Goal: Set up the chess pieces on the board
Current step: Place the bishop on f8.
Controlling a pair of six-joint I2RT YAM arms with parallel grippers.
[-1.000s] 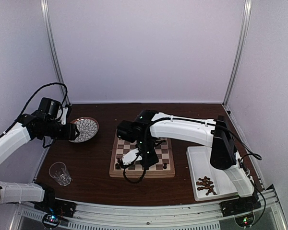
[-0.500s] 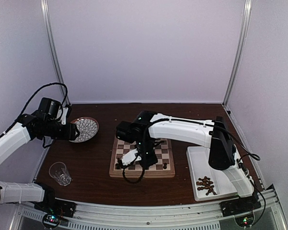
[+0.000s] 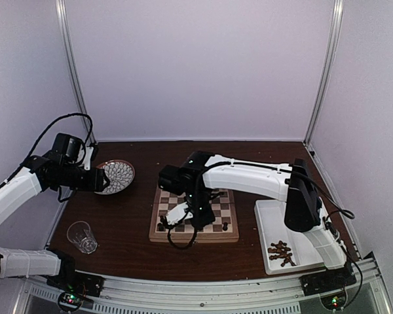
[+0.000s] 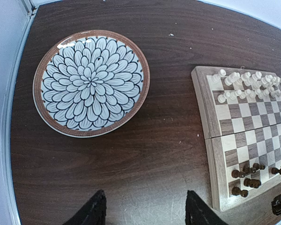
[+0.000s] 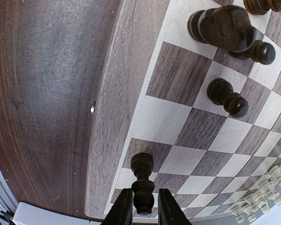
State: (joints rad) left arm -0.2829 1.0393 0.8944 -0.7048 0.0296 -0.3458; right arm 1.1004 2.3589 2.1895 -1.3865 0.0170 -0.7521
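Observation:
The board (image 3: 216, 237) lies mid-table, with cream-white chess pieces (image 4: 248, 84) in its far rows and a few dark chess pieces (image 4: 246, 171) near its front-left corner. My right gripper (image 3: 195, 219) hangs low over the front middle of the board. In the right wrist view, a dark pawn (image 5: 143, 178) stands upright on an edge square of the board (image 5: 117, 117). The right gripper (image 5: 145, 206) flanks its head, open, with a thin gap showing. Other dark pieces (image 5: 227, 98) stand farther along. My left gripper (image 4: 145, 208) is open and empty over bare table beside the board (image 4: 215, 154).
A white tray (image 3: 268, 216) at the right holds several loose dark pieces (image 3: 281, 253). A patterned plate (image 3: 116, 175) (image 4: 91, 82) lies at the back left under my left arm. A clear glass (image 3: 82, 237) stands front left. Enclosure walls surround the table.
The right jaws have parted slightly around the dark pawn, and the right arm has shifted a little. The left arm has not moved.

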